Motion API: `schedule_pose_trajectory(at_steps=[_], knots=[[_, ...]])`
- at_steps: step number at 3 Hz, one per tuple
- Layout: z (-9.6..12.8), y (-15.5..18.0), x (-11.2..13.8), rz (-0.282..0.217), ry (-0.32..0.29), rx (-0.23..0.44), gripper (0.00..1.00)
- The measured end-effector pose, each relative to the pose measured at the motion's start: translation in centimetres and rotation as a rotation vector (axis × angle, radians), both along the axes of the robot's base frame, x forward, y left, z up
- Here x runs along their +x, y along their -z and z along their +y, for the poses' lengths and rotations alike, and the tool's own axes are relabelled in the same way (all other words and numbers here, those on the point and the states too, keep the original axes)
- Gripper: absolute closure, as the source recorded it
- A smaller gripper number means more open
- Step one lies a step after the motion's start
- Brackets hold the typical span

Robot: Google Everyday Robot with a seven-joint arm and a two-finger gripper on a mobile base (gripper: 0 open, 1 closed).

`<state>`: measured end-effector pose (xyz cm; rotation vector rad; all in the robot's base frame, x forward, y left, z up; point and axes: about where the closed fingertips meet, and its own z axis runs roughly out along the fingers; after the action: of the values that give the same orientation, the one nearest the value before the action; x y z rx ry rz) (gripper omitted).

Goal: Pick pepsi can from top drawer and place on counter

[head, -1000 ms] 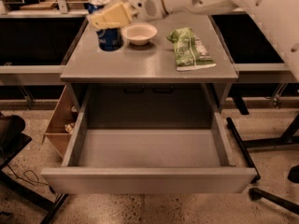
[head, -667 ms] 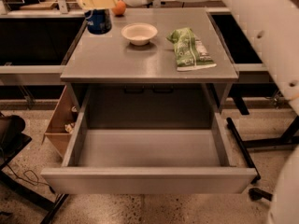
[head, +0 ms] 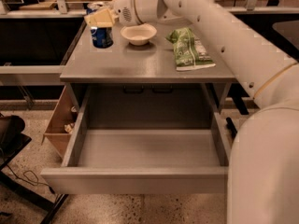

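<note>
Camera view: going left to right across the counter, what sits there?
Pepsi can, with the gripper at its top → bowl → green bag.

Dim, warm overhead light: the white arm [head: 224,41] shines brightest, shadow pools under the counter [head: 140,62], the gripper [head: 100,18] glows yellowish upper left.

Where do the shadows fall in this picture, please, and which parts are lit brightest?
Camera view: the counter shades the rear of the top drawer; its floor is evenly lit; the white arm is brightest; the gripper sits over the pepsi can at the counter's back left.
</note>
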<state>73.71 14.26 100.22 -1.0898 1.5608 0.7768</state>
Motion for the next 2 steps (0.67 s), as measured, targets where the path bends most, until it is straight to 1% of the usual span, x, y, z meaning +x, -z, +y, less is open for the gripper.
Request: schedule_pose_trajectory(at_steps=[1, 2], knots=[[1.8, 7.0, 1.5, 0.063, 0.032, 0.02, 1.0], [3.1, 10.0, 1.5, 0.045, 0.039, 0.013, 1.0]])
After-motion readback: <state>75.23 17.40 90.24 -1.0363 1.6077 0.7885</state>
